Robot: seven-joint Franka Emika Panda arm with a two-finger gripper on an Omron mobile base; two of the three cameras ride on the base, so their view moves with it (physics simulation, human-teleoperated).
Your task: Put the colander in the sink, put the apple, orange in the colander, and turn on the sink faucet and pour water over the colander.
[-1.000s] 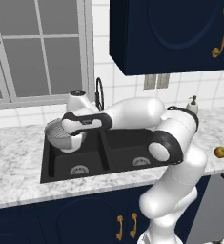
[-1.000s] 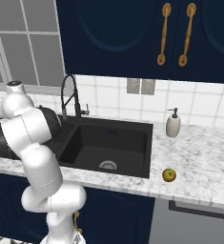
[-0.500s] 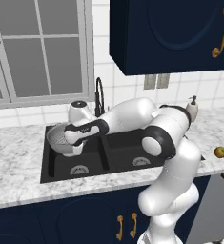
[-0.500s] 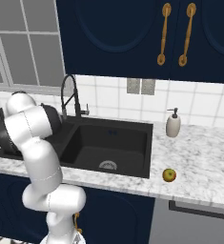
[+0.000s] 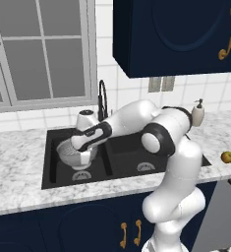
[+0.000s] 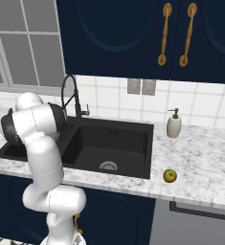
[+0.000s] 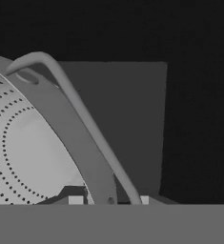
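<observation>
Clamped on the rim of the colander point(image 7: 32, 157) by the gripper point(image 7: 108, 199), with the bowl hanging low inside the left basin of the sink point(image 5: 50, 172), just above the drain. Best lowered straight and level until resting flat, then released gently; further off on the counter at right, the apple point(image 5: 227, 157) waiting

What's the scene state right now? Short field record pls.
gripper: shut on the colander's rim at a side handle
colander: held inside the left basin of the sink, above its drain
apple: on the counter right of the sink, near the front edge
sink faucet: behind the sink, no water running
soap pump bottle: on the counter behind the apple
</observation>
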